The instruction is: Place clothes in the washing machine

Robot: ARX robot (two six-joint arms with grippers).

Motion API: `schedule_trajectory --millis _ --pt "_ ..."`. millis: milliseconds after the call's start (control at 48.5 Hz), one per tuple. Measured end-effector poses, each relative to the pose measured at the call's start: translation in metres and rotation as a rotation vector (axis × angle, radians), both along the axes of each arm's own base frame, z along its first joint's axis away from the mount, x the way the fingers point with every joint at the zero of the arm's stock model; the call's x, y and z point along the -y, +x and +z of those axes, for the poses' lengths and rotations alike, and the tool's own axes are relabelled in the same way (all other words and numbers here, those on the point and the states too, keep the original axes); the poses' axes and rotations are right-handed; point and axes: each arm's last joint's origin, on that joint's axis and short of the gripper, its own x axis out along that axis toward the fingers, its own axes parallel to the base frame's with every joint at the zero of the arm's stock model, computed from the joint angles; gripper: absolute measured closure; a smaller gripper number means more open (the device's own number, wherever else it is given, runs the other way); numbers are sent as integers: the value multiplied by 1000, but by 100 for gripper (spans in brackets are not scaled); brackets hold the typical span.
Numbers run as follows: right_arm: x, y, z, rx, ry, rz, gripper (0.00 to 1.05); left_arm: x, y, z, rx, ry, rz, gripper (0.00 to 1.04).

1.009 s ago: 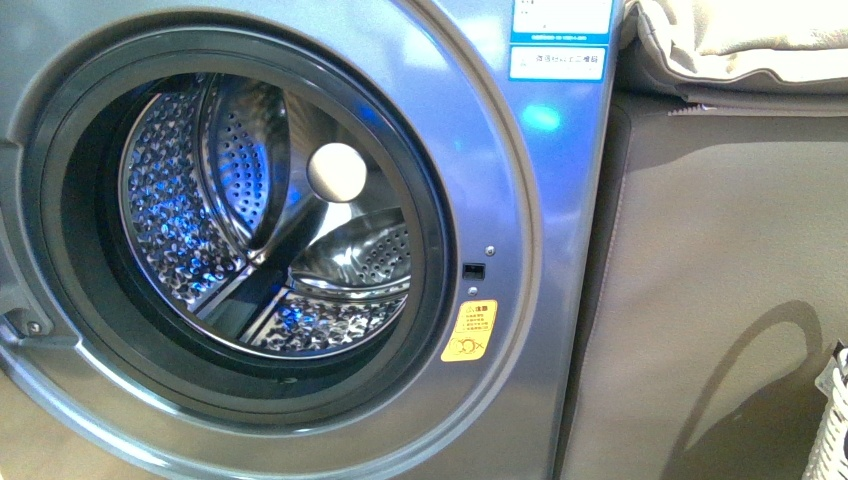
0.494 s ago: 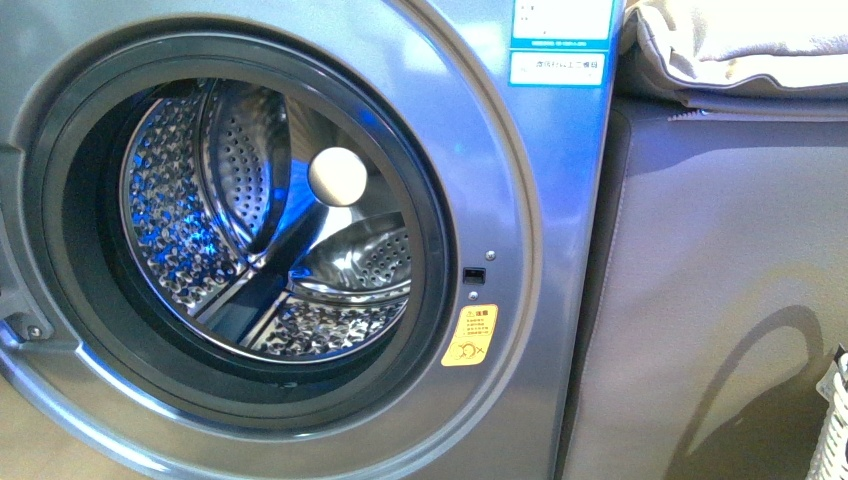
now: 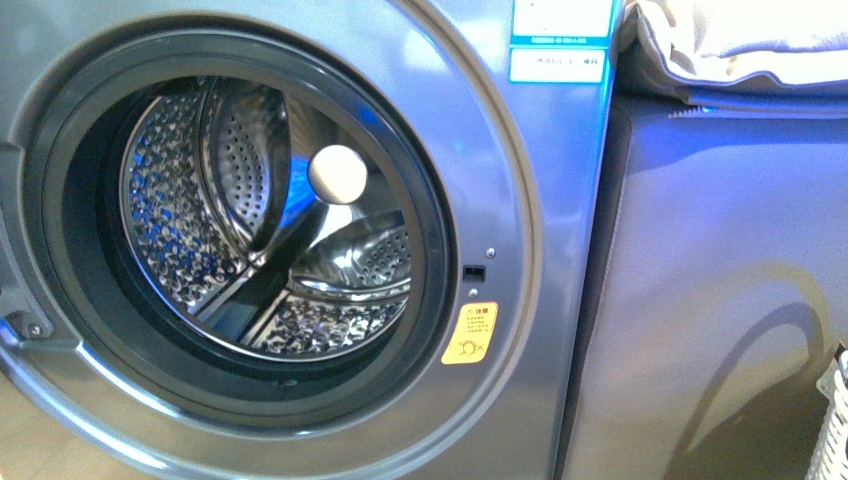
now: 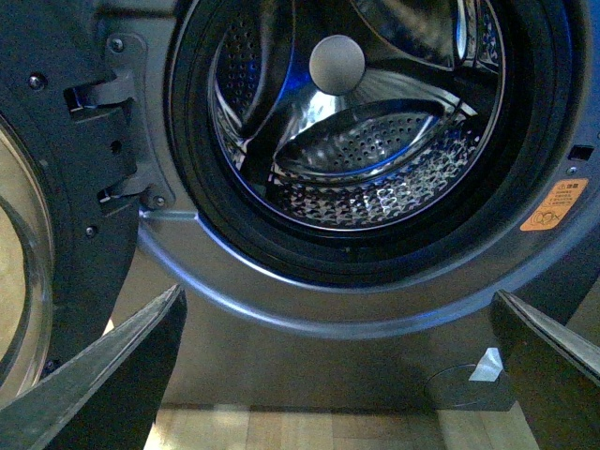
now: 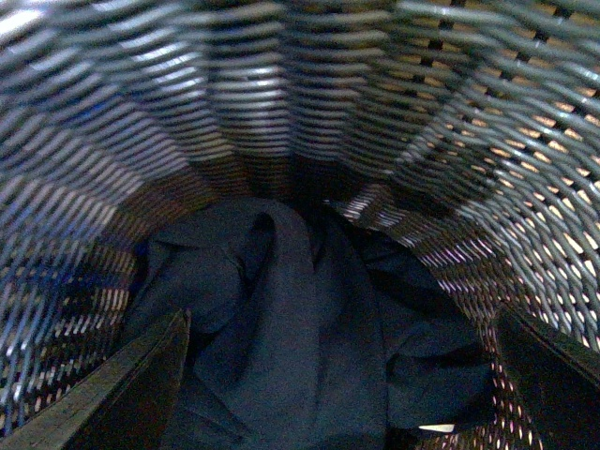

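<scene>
- Facing one washing machine (image 3: 540, 200) in the front view, porthole uncovered, one steel drum (image 3: 190, 200) with no fabric in it.
- One yellow sticker (image 3: 470, 333) beside the porthole rim, two labels (image 3: 560, 20) at the panel's top edge.
- One grey-brown unit (image 3: 720, 280) stands just to the right, touching or nearly so. One beige fabric (image 3: 740, 40) lies folded on top of it.
- White basket edge (image 3: 832, 420) shows at the lower right corner. Neither arm is visible here.
- Left wrist view: left claw (image 4: 337, 295) is spread wide with nothing between its two fingers (image 4: 112, 375), facing the drum mouth from low down. One door (image 4: 56, 187) is swung open on its hinge.
- Right wrist view: right claw (image 5: 342, 314) is spread wide inside one woven basket (image 5: 281, 94).
- One clothes (image 5: 281, 309) item, navy, lies crumpled at the basket bottom, between the two fingers. Cannot tell whether they touch it.
</scene>
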Motion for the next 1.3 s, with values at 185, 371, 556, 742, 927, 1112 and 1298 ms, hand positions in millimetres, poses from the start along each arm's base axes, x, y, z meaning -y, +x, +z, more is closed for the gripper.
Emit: schedule_trajectory --millis 185,371,556,742,927,1112,1298 --pt "6 -4 -29 -42 2 -13 7 0 0 0 0 0 0 7" --pt "10 -7 -53 -69 3 -20 7 0 0 0 0 0 0 7" --pt "10 -8 -73 -93 -3 -12 7 0 0 0 0 0 0 7" --pt "10 -8 -94 -124 -8 -16 7 0 0 0 0 0 0 7" --pt "10 -7 -102 -128 -7 -9 7 0 0 0 0 0 0 7" --pt "2 -1 -103 -107 42 38 7 0 0 0 0 0 0 7" --pt "-12 5 -104 -109 57 70 7 0 0 0 0 0 0 7"
